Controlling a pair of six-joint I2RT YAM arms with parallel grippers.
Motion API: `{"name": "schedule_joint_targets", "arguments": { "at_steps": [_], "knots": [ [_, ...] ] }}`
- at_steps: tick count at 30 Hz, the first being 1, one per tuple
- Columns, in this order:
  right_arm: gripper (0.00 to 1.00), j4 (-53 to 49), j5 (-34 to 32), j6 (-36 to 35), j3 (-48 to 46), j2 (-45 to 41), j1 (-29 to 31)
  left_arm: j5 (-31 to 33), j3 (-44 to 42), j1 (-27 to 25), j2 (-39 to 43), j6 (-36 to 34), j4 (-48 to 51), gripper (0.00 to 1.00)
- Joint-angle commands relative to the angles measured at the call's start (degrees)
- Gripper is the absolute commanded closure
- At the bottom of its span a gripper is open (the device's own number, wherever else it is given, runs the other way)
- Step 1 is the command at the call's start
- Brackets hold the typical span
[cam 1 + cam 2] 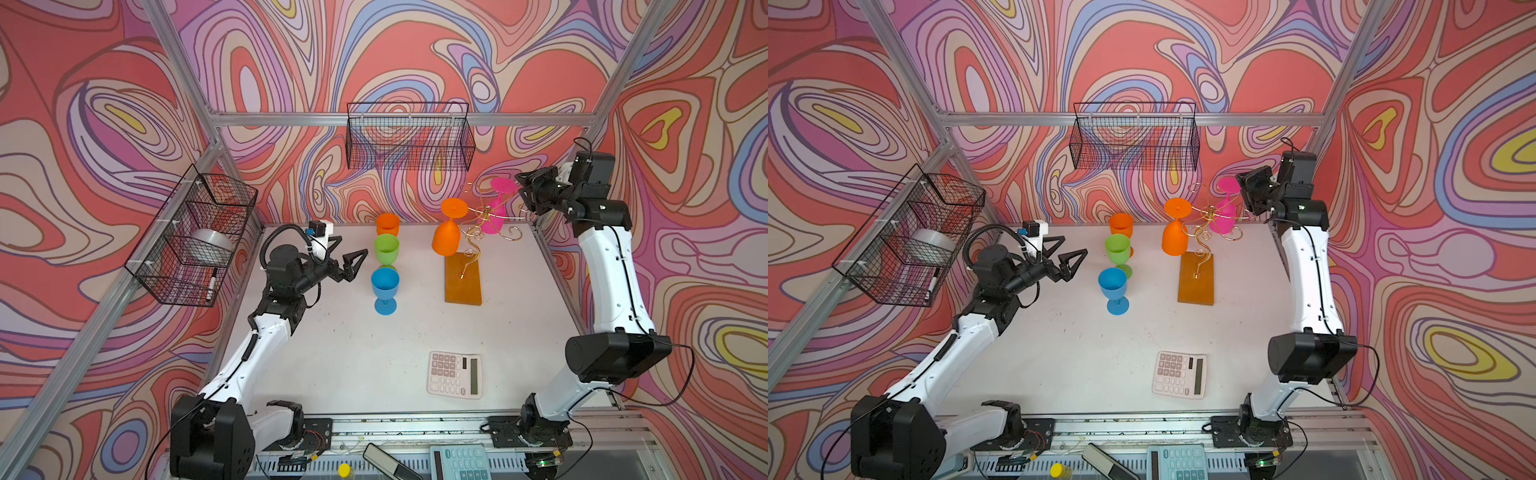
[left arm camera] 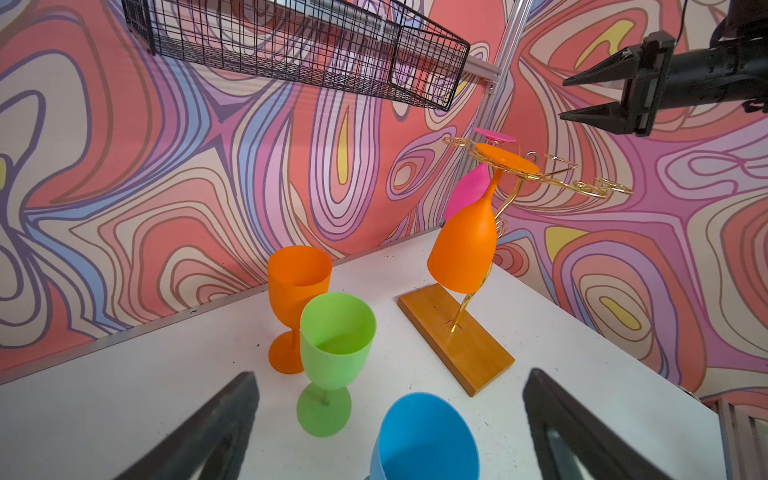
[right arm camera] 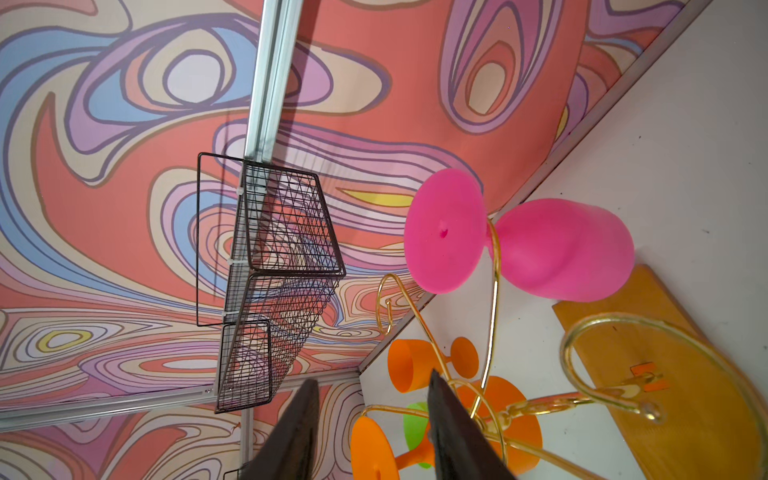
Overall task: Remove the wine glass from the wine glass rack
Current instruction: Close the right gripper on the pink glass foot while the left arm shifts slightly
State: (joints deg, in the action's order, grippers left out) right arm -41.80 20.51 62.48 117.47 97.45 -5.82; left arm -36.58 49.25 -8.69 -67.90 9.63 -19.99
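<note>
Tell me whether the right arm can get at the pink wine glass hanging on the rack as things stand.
Probably yes. The right pincer hovers near the pink wine glass, jaws apart, with nothing between them; only the curled gold arms of the wine glass rack crowd the approach.

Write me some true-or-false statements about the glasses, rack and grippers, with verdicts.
An orange glass and a pink glass hang upside down on the wine glass rack. True.
The blue glass hangs on the rack. False: the blue glass stands upright on the table.
The left gripper holds the green glass. False: the left gripper is open and empty.
The right gripper grips nothing. True.
</note>
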Motion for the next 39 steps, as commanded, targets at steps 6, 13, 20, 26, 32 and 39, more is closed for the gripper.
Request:
{"name": "schedule_joint_targets", "arguments": {
  "at_steps": [6, 13, 20, 26, 32, 39],
  "knots": [
    [0.58, 0.3, -1.7, 3.0, -2.7, 0.4, -0.1, 3.3, 0.6, -3.5, 1.2, -6.7, 2.4, 0.00],
    [0.61, -2.2, -2.7, 3.2, -1.9, 2.0, -0.1, 4.4, 0.6, -5.0, 1.1, -8.2, 3.5, 0.00],
    [0.62, -2.0, -2.6, 4.5, -2.1, 3.2, -0.1, 4.7, 0.9, -5.3, 1.1, -8.6, 4.3, 0.00],
    [0.63, -0.8, -3.5, 5.3, -2.5, 3.7, 0.0, 4.8, 0.7, -5.4, 1.4, -8.8, 4.2, 0.00],
    [0.63, 0.0, -3.5, 5.9, -1.9, 5.9, 0.3, 4.8, 0.0, -5.5, 2.1, -8.7, 2.9, 0.00],
    [0.64, 1.4, -3.4, 6.6, -1.2, 7.8, 0.8, 4.0, -0.5, -5.5, 2.5, -7.9, 1.5, 0.00]
  ]
}}
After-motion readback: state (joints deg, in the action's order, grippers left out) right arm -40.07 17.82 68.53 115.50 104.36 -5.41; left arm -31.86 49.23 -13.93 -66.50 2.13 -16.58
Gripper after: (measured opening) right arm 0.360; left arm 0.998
